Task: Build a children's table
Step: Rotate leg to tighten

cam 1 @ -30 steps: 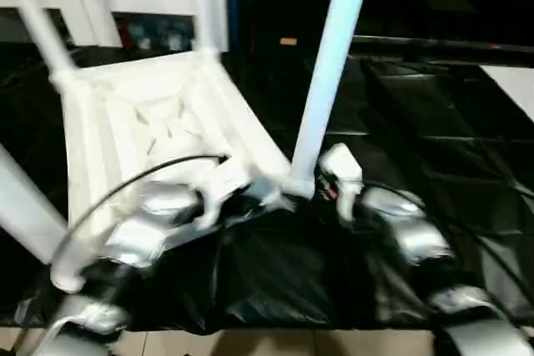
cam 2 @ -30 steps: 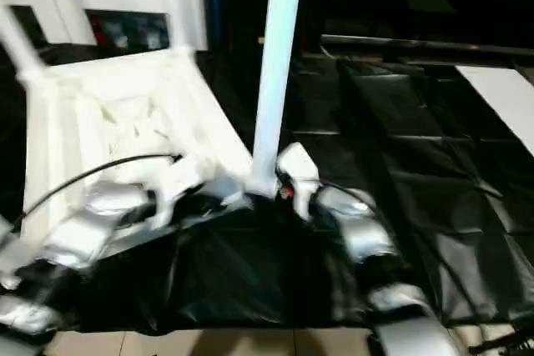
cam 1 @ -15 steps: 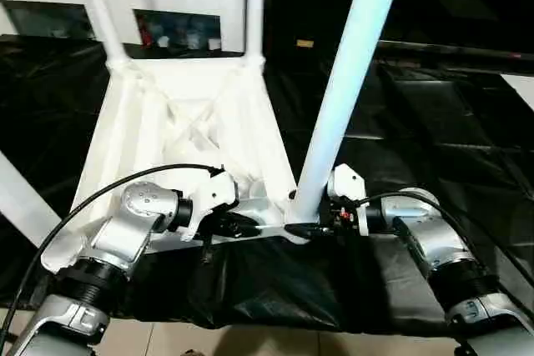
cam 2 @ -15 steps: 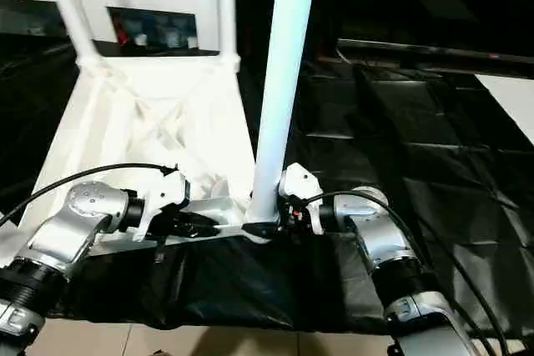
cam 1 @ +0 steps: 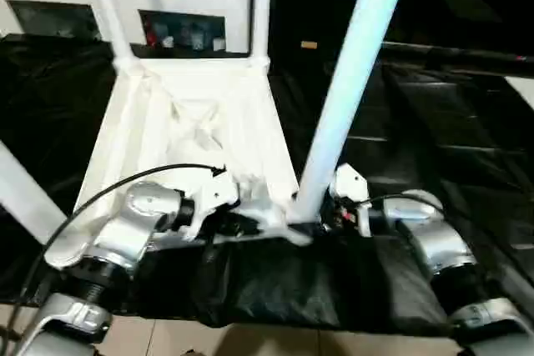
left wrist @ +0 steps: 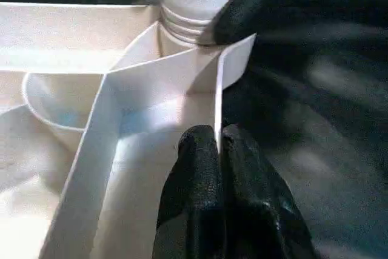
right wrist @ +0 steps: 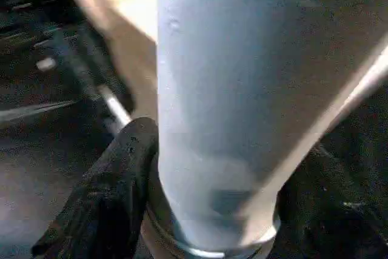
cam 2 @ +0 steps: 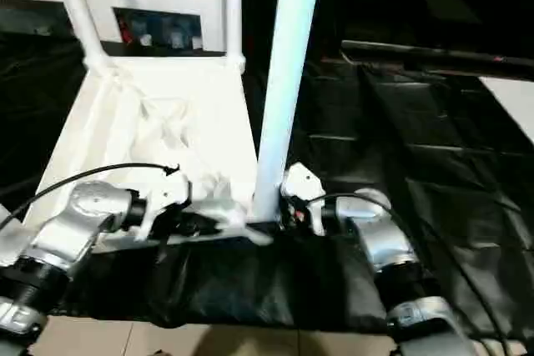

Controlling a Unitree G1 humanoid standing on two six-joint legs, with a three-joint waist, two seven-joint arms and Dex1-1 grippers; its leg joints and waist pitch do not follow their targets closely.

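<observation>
Table (cam 1: 196,135) lay upside down on black sheeting (cam 1: 434,147), legs up. Left gripper (left wrist: 217,144) fingers pinched together on rim wall at 6 o'clock. Right gripper (right wrist: 206,210) fingers clasped nearest leg (cam 1: 346,97) at base, 5 o'clock corner.

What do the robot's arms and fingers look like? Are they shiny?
Yes! Both forearms are shiny silver metal with rounded joints: the left arm and the right arm. Each wrist has a white block, and a thin black cable loops over the left arm. The fingers are black and rounded, a bit like thick rubber.
</observation>
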